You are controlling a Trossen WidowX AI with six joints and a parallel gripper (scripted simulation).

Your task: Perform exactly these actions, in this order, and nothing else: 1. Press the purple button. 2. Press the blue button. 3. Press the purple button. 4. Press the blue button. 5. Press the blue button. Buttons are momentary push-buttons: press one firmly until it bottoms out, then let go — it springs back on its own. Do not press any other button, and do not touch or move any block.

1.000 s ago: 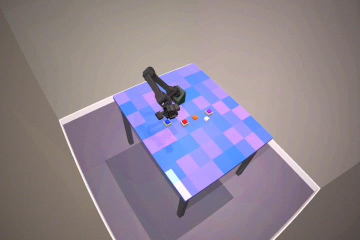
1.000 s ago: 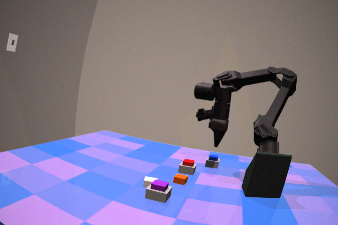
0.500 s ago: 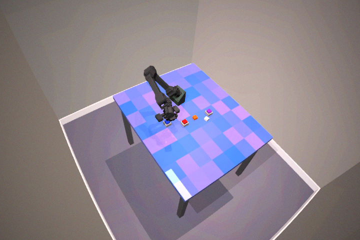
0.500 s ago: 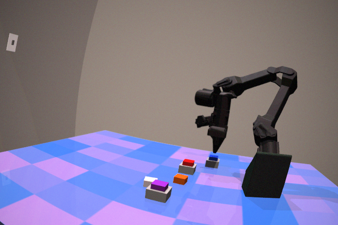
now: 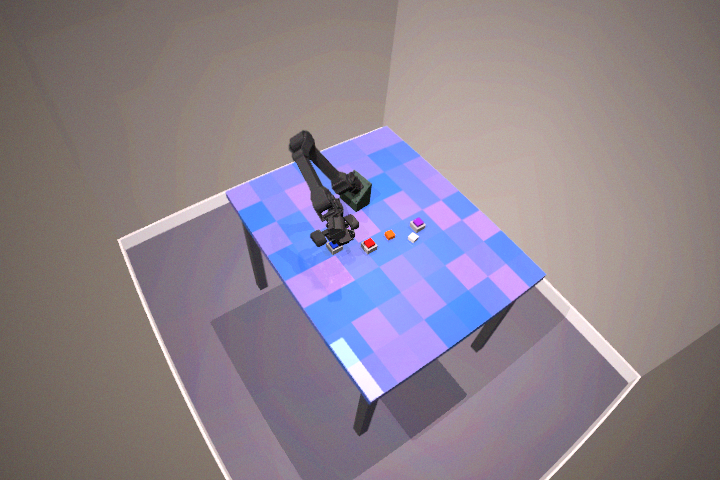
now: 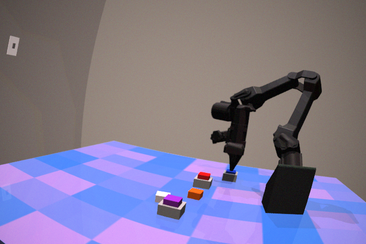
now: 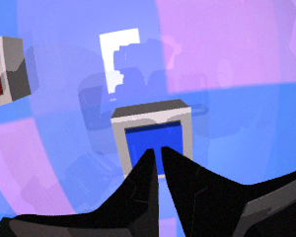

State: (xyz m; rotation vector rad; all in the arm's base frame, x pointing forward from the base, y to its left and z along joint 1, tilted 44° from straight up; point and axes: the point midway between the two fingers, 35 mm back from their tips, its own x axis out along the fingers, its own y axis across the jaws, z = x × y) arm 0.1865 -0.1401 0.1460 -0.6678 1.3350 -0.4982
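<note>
A: What fills the exterior view?

B: The checkered table [image 6: 73,184] runs across the bottom of the frame, and the arm [image 6: 298,115] arches over it from its dark base [image 6: 288,189] at the right.

A: And the gripper?

B: The gripper [image 6: 232,168] points straight down at centre right, fingers pressed together with nothing between them. Its tip meets the top of the blue button [image 6: 231,171], which sits low in its grey housing.

A: Does the wrist view agree?

B: Yes. There the blue button [image 7: 155,146] lies at centre frame, and the two fingers rise from the bottom edge onto its near edge.

A: The other pieces?

B: In the exterior view, the red button [image 6: 203,175] is just left of the blue one. The orange block [image 6: 195,193], white block [image 6: 161,195] and purple button [image 6: 172,200] lie toward the lower centre, well apart from the gripper.
</note>
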